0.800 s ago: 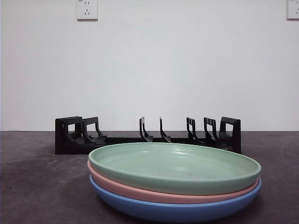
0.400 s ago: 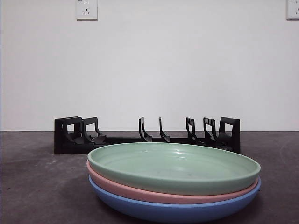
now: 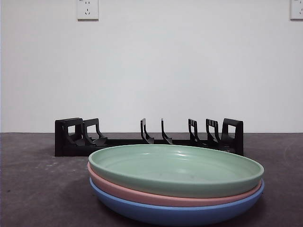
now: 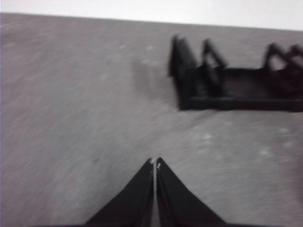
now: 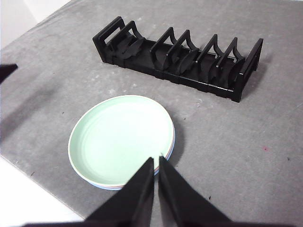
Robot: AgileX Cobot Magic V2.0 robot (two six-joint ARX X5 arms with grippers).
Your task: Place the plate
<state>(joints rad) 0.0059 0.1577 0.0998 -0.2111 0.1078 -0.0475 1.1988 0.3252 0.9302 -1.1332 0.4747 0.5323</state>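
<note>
Plates stacked, rack behind.
You see the green plate [image 3: 175,169] topping pink and blue; rack [image 3: 149,137] at 12 o'clock. Left hand [image 4: 155,163] together in a blurred view, right hand [image 5: 156,161] together, probably short of the stack.

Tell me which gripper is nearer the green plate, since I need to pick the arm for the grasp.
Right, as far as the views show. The right gripper hangs short of the green plate. The left gripper is over bare table near the rack's end, no plate in its view.

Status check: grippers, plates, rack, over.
Left gripper and right gripper both shut, holding nothing. Green plate tops pink plate and blue plate, untouched. Black slotted plate rack holds no plates; nothing in the way.
</note>
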